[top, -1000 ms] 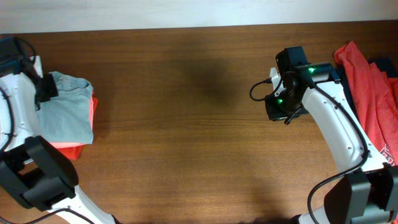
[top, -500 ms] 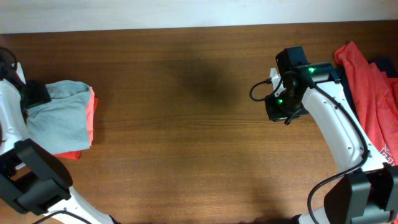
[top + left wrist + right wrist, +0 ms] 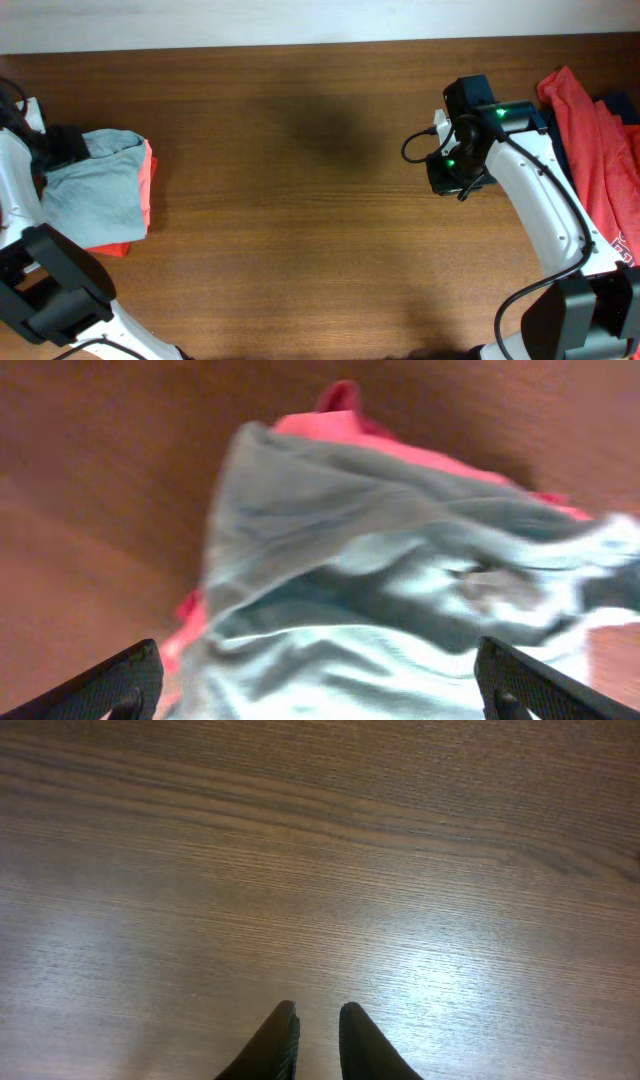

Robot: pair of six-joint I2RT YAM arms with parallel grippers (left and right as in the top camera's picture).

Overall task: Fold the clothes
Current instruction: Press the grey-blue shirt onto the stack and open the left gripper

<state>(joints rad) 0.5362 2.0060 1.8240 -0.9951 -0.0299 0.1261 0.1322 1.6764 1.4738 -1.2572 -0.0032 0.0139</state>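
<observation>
Since a second ago the left gripper [image 3: 62, 147] has slid toward the table's left edge, and the grey-blue shirt [image 3: 95, 195] under it has settled a little flatter. The right arm has not moved. From the near edge inward, the brown wooden table [image 3: 300, 230] shows fine grain with a soft sheen. By the left edge the grey-blue shirt lies folded on top of a coral shirt [image 3: 149, 175]. The left gripper sits over the grey-blue shirt's far end, fingers spread wide and gripping nothing. Right of centre the right gripper [image 3: 455, 172] hangs over the wood, its fingers [image 3: 280, 1040] pinched almost together on nothing. At the right edge a red shirt [image 3: 590, 150] lies heaped, with a navy shirt [image 3: 618, 105] showing beside it. Beyond the far edge runs a pale wall [image 3: 300, 20].
</observation>
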